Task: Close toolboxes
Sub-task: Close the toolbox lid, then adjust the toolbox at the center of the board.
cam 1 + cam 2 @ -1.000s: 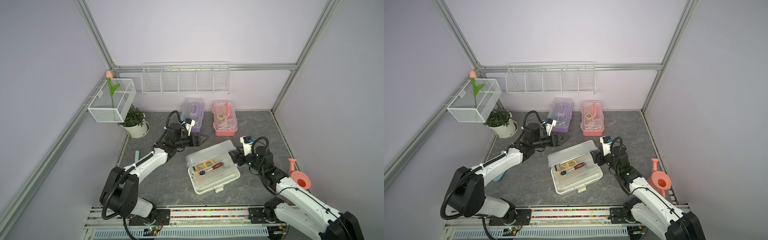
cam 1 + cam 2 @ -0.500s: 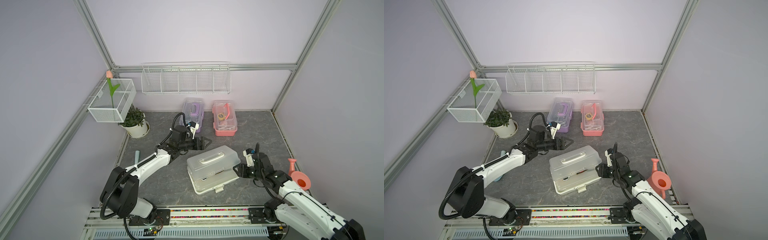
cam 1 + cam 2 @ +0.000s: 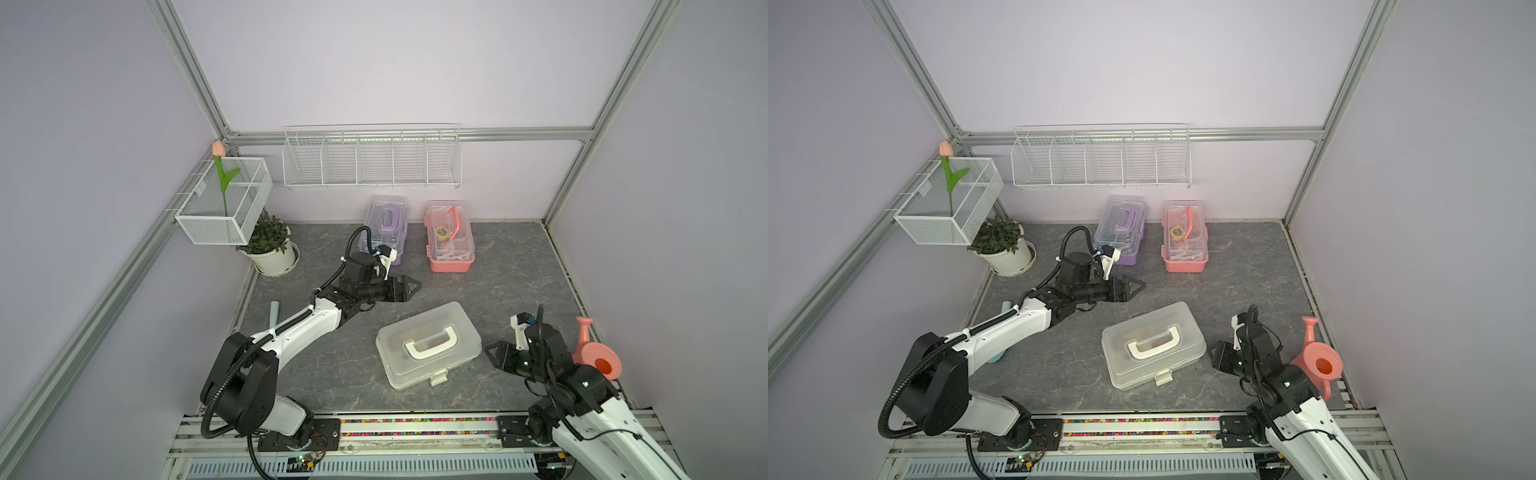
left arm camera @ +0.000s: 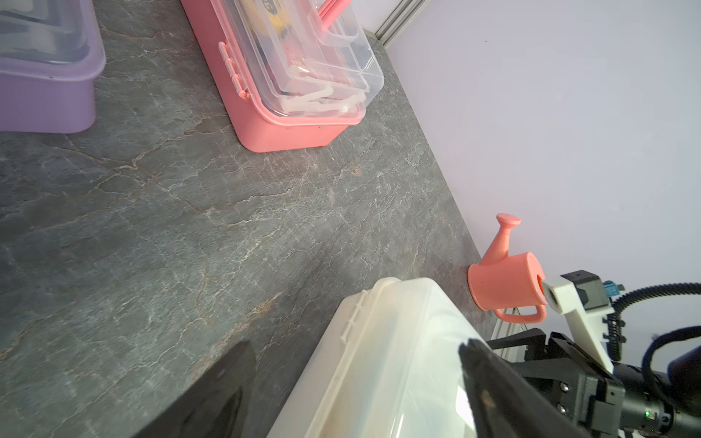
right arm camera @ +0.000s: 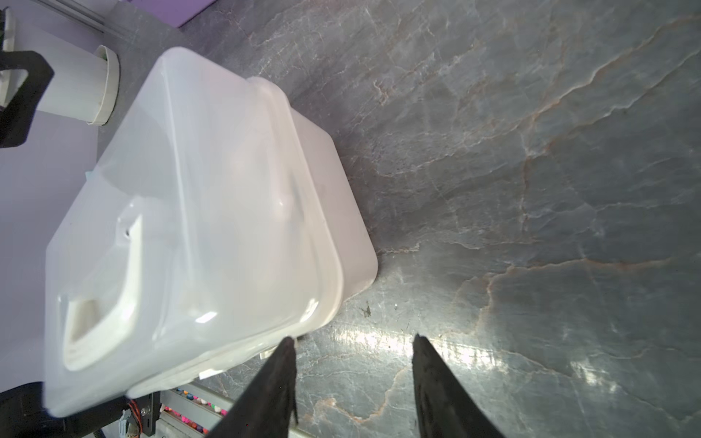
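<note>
The white toolbox (image 3: 429, 345) sat lid shut near the tabletop's front edge (askew to it). The purple toolbox (image 3: 386, 226) and pink toolbox (image 3: 449, 239) stood side by side at the far edge. The left gripper (image 4: 352, 343) hung spread wide, empty. The right gripper (image 5: 352, 337), narrower, gripped nothing beside the white box's end.

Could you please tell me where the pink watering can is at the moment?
In both top views the pink watering can stands at the right edge of the table, by the wall, close beside the right arm.
</note>
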`<state>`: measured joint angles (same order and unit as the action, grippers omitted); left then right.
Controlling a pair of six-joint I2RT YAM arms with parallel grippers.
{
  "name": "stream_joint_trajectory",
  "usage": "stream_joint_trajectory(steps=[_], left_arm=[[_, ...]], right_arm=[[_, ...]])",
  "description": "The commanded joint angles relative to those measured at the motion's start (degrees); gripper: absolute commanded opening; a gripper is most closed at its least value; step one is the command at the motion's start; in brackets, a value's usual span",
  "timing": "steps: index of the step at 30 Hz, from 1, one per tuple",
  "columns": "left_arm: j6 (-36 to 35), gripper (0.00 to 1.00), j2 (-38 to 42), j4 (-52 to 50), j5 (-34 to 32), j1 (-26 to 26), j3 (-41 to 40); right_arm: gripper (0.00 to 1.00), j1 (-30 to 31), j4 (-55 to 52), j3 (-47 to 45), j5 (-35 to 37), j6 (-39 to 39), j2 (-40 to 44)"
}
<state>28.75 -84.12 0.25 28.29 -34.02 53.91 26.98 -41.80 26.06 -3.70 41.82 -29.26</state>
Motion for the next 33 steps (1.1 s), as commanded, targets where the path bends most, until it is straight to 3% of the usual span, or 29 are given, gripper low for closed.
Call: stream_joint_trajectory(steps=[1,11,17,21,27,33], left_arm=[[-1.2,0.87,-0.6,-0.3,-0.3,0.0,1.0],[-2.5,0.90,-1.2,-3.4,-1.4,0.0,0.1],[-0.4,0.91,-3.0,-3.0,3.1,1.1,-2.1],[1.1,0.91,-2.0,-2.4,4.4,3.3,-5.0],[-1.5,0.92,1.8,-9.0,3.8,5.3,-6.0],[-1.2,0.93,3.7,-10.3,2.1,5.4,-7.8]], right_arm=[[0.47,-0.1,4.3,-3.2,-3.2,3.4,-3.3],[0.48,2.3,23.5,-7.3,-7.6,6.7,-14.4],[0.48,4.5,37.0,-6.8,-7.3,7.6,-24.2],[0.50,4.4,42.3,-0.1,-7.6,2.9,-35.3],[0.50,4.0,48.0,12.7,-14.1,-1.2,-53.1],[0.51,3.5,52.9,21.8,-16.8,-3.0,-64.8]])
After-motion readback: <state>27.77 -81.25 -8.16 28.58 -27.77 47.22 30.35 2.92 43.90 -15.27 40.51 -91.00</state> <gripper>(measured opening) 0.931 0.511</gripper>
